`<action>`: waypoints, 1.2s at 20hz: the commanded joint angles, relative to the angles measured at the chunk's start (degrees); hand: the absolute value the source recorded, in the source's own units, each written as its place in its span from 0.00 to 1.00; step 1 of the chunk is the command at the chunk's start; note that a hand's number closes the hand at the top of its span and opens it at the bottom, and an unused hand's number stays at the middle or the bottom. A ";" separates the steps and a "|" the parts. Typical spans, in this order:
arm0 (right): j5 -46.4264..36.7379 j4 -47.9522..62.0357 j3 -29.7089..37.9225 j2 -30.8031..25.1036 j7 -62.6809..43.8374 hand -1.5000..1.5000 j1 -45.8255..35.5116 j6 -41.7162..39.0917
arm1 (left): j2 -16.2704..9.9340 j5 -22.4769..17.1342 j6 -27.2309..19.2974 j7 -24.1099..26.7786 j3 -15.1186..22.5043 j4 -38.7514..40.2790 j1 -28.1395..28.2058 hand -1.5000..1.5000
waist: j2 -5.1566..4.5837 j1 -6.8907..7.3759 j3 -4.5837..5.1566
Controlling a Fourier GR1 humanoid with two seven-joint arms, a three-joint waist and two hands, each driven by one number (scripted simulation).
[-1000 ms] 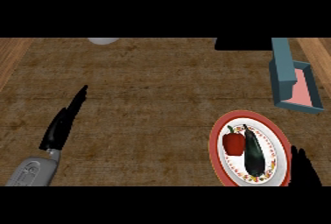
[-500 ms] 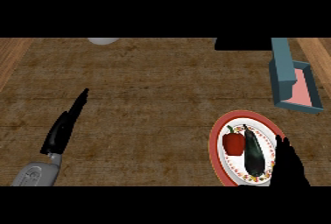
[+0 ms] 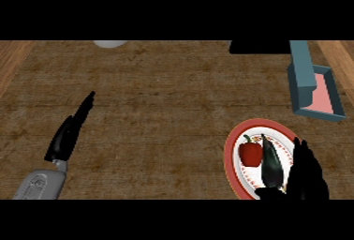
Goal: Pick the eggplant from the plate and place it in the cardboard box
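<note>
Fingers (image 3: 302, 157) of the right hand (image 3: 307, 180) stand straight beside the eggplant (image 3: 270, 165), holding nothing. Eggplant lies on the plate (image 3: 233, 154); box (image 3: 317, 89) at 1 o'clock. Curl around its middle, avoiding the pepper (image 3: 250, 153).

Brown wood-grained counter (image 3: 173, 117) bearing a red-rimmed plate (image 3: 233, 154) near its lower right, with a blue box (image 3: 304, 79) beyond the plate and a pale round thing (image 3: 110, 43) far off upper left.
</note>
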State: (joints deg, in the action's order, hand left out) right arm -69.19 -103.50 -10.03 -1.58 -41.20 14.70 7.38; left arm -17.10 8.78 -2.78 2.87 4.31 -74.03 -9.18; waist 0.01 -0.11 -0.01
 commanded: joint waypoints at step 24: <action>-2.12 23.05 3.62 -2.16 7.98 1.00 -12.07 11.38 | 1.46 2.39 6.08 -1.76 -4.50 -5.04 1.49 0.50 | -0.05 0.57 -0.01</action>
State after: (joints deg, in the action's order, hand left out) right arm -65.67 -86.99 -5.61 -3.42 -33.57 6.32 15.08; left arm -14.50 12.43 1.35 2.16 0.86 -77.53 -7.12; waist 0.77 0.05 1.02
